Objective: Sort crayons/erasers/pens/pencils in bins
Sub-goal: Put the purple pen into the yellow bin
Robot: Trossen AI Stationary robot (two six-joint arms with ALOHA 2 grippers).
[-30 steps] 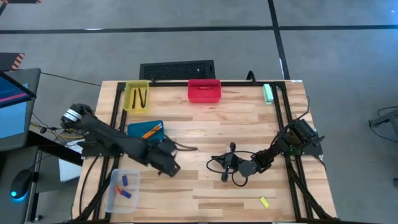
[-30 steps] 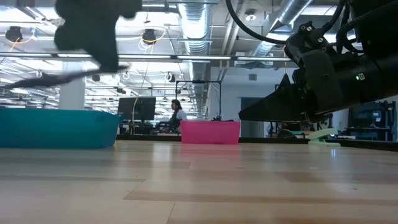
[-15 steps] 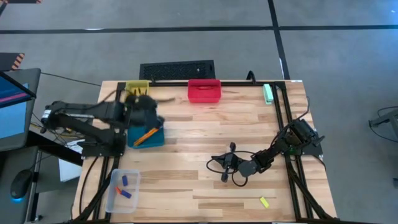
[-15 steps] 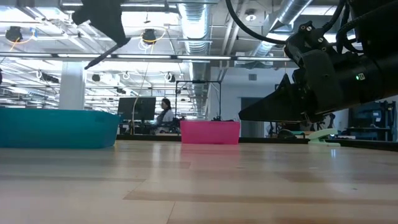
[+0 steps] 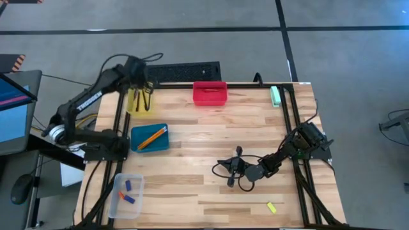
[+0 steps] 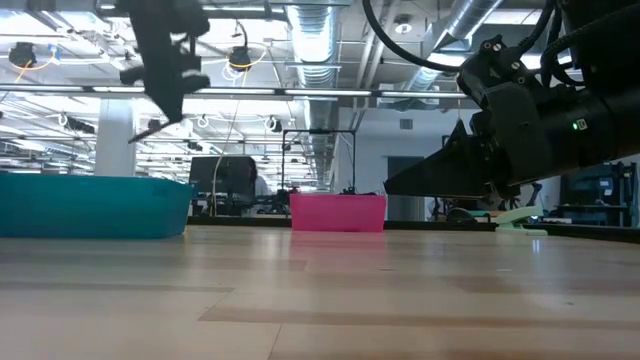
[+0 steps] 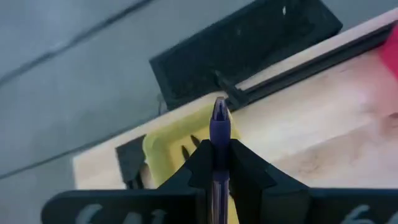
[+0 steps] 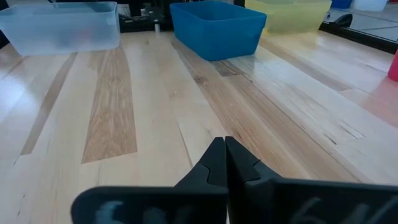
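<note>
My left gripper (image 5: 144,84) hangs over the yellow bin (image 5: 140,102) at the table's far left, shut on a purple pen (image 7: 219,124). Dark pens lie in that bin. The teal-blue bin (image 5: 149,138) holds orange pencils. The clear bin (image 5: 125,194) at the near left holds blue and orange-red erasers. The red bin (image 5: 210,93) stands at the far edge. A yellow eraser (image 5: 271,207) lies on the table at the near right. My right gripper (image 5: 232,167) is shut and empty, low over the table's middle right. My left gripper pinches the purple pen's shaft (image 7: 217,148) between its two fingers. The pen lies along the fingers, and its tip (image 7: 219,107) sticks out past them. The pen is lifted clear, over the yellow bin's far end (image 7: 180,134).
A black keyboard-like slab (image 5: 182,71) lies just beyond the table's far edge. A light green object (image 5: 275,96) sits at the far right corner. Bare wood lies between the bins and my right gripper (image 8: 224,155). Black rails run along the table's left and right edges.
My left gripper has risen from the table's middle, near the teal-blue bin, and swung toward the far left with the pen. It now stands over the yellow bin. My right arm has kept still.
</note>
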